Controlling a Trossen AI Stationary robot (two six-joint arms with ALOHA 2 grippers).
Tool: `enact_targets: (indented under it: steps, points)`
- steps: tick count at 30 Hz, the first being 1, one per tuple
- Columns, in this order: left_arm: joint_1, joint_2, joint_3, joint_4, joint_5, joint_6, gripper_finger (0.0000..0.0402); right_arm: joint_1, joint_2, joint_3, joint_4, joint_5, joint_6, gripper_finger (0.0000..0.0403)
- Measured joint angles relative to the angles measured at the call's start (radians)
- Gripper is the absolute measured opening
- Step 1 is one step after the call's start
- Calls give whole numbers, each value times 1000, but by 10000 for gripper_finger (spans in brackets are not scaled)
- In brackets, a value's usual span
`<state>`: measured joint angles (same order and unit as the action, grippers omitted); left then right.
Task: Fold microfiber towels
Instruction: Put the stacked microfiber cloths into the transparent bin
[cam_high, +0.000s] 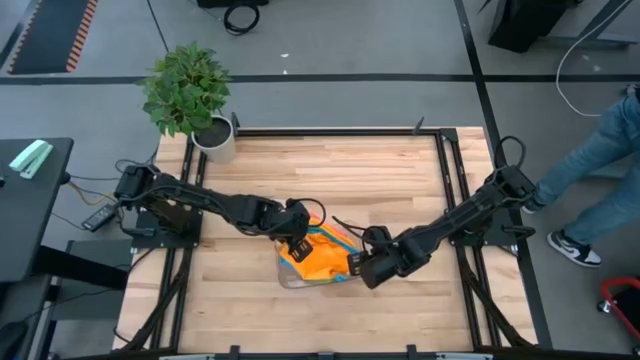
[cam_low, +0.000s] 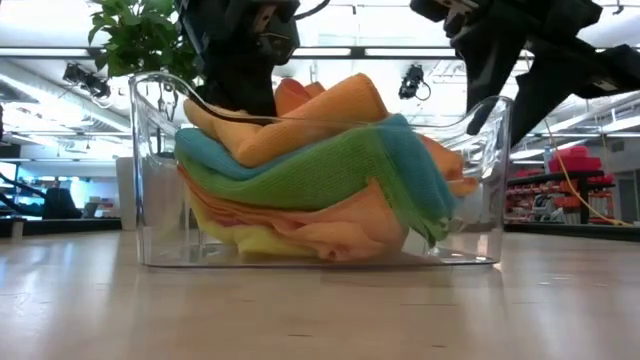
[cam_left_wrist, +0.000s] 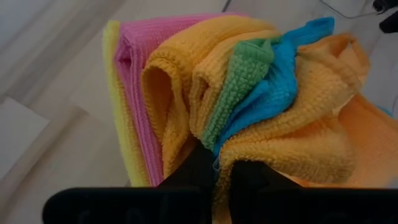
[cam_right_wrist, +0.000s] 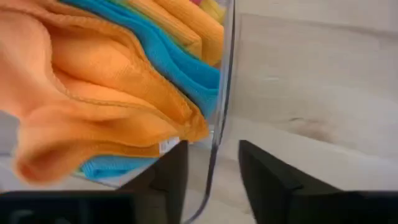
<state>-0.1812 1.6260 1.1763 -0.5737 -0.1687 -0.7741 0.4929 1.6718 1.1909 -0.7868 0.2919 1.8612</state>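
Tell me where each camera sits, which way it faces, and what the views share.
High: overhead, straight down on table; both arms, left claw, right claw at clear bin.
Low: table height, level into room; towels in the bin, arms above.
Left wrist: past shut fingers gripping the orange towel.
Right wrist: fingers apart, straddling the bin's wall.
Shared: towels.

Robotics lab: wooden bench, ceiling strip lights, mounted cameras, floor cables
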Motion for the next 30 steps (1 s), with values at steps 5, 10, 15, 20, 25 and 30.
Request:
enact_targets:
  steps: [5,10,15,20,25,30]
  points:
    - [-8,1,0,0,0,1,26,-7,-42,41,-87,5,-113,203]
    - [-9,1,0,0,8,-33,26,-16,-187,64,-178,148,-222,229]
    - [5,1,0,5,13,-101,37,-85,-260,36,-48,222,-597,226]
    - [29,1,0,24,13,-137,94,-141,-228,-67,335,74,-989,226]
    - [58,2,38,-31,75,-139,183,-158,-220,-232,644,-90,-1109,225]
    - [93,3,112,-137,166,-95,263,-200,-184,-366,872,-134,-1158,195]
